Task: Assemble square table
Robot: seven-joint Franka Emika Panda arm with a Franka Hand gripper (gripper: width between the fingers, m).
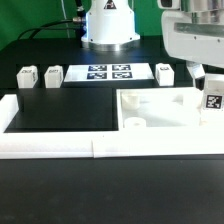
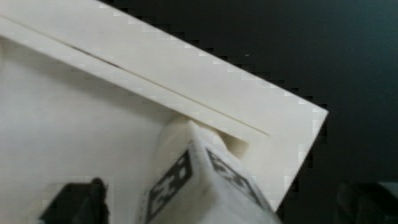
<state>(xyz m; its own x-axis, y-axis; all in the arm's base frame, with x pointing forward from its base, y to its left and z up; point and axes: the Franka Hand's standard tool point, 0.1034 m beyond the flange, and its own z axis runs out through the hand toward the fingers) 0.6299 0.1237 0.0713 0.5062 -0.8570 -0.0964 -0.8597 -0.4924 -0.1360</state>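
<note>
The square plate point(image 1: 160, 108) lies flat on the black table, its near edge against the long white rail point(image 1: 100, 148). At the plate's corner on the exterior view's right, one tagged leg point(image 1: 213, 100) stands upright on the plate. The gripper point(image 2: 222, 205) hangs directly above that leg with its jaws spread wide. In the wrist view the dark fingers point(image 2: 75, 200) stand clear of the leg on either side and grip nothing. Beyond the plate's far edge lies the marker board point(image 1: 108, 73), with a second leg point(image 1: 164, 72) just beside it. Two more legs point(image 1: 27, 77) point(image 1: 53, 75) stand well apart from the plate, toward the exterior view's left.
</note>
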